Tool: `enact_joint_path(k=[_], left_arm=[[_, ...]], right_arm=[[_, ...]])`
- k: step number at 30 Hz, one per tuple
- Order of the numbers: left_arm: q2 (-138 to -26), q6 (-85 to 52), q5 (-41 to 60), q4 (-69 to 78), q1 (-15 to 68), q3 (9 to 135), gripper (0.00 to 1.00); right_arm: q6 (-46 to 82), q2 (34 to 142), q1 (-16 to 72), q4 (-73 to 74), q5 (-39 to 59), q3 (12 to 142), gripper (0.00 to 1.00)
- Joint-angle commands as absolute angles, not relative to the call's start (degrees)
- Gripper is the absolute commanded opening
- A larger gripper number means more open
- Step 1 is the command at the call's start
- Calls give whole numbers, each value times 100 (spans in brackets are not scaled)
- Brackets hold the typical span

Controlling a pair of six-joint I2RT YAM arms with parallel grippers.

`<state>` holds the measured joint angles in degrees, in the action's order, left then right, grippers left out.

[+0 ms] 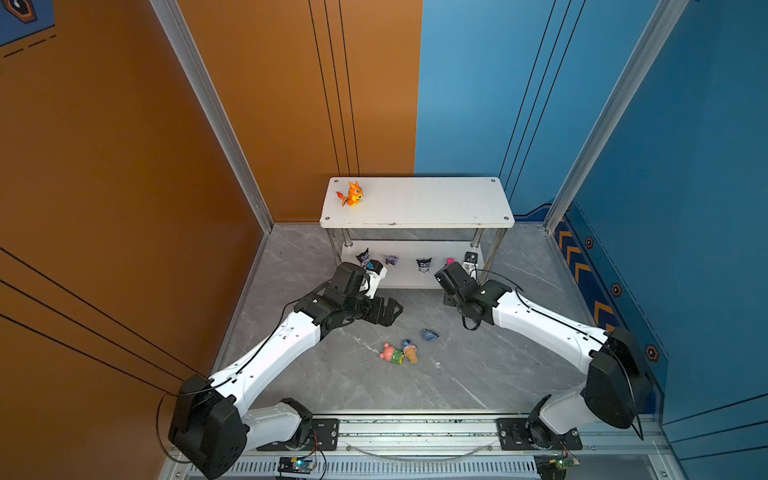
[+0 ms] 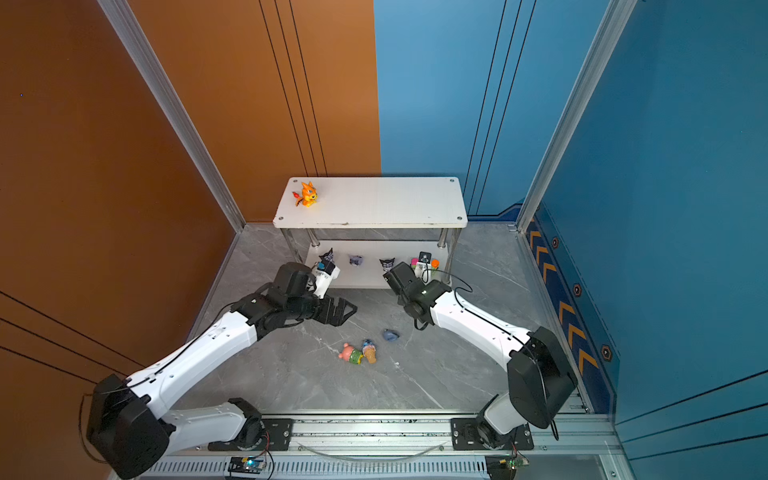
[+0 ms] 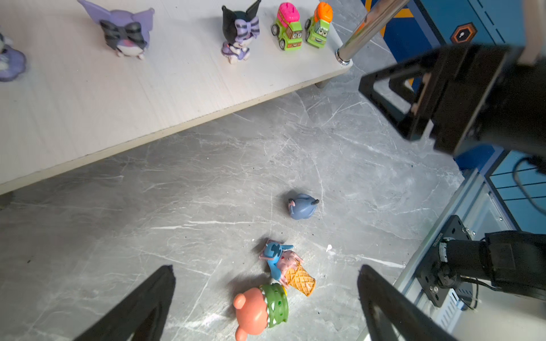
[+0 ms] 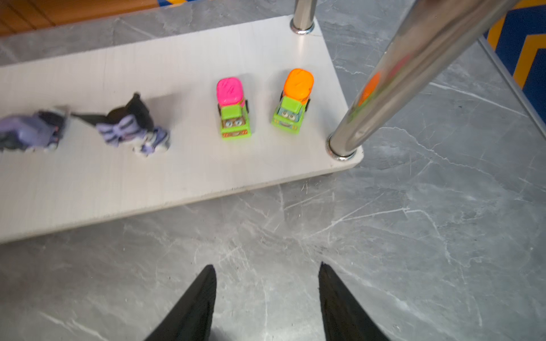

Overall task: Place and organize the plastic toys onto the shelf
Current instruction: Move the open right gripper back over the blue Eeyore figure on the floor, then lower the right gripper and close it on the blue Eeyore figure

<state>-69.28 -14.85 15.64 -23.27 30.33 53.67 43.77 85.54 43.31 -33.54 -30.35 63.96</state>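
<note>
Looking down from a top view, I read the shelf (image 1: 415, 203) at 12 o'clock on the grey table (image 1: 332, 386), back against the wall. The orange dragon (image 1: 352, 194) stands upright at the 9 o'clock end of its top board. On the lower board the three imps (image 3: 127, 32) (image 3: 239, 32) (image 3: 9, 59) stand in a row. The pink car (image 4: 233, 109) and orange car (image 4: 294, 100) are parked side by side at the 3 o'clock end, pink at orange's 9 o'clock, just beside the chrome leg (image 4: 384, 88). Three toys lie off the shelf near the table's middle. The pink bear (image 3: 257, 313) and the blue creature on its cone (image 3: 283, 265) are on their sides and touching. The grey-blue donkey (image 3: 302, 206) is near them at about 1 o'clock, apart from both. My left gripper (image 1: 395, 315) hangs at their 11 o'clock, claw released wide and grasping nothing. My right gripper (image 4: 266, 265) sits in front of the lower board's 3 o'clock end, facing the cars, its fingers parted with only bare table between them.
</note>
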Motion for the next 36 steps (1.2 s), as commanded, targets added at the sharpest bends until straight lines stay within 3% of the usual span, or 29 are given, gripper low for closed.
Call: enact_joint_path(k=[1,13,23,29,36], left_arm=[[-6797,-1551,1287,-2263,2971,5176,98],[-6695,-1757,963,-2277,2943,4963,98],[-6715,-1841,1009,-2067,2921,4857,98],[-6680,-1819,1004,-2039,2892,4841,98],[-6801,-1828,1106,-1859,2865,4814,98]], right_arm=[[4016,8312,4775,-3578,-3324,6071,58],[3241,8082,5088,-2116,-1380,4760,63],[1941,8797,4767,-1856,-508,5071,68],[699,8355,4578,-1497,137,4659,68],[346,8241,4057,-1173,805,4305,67]])
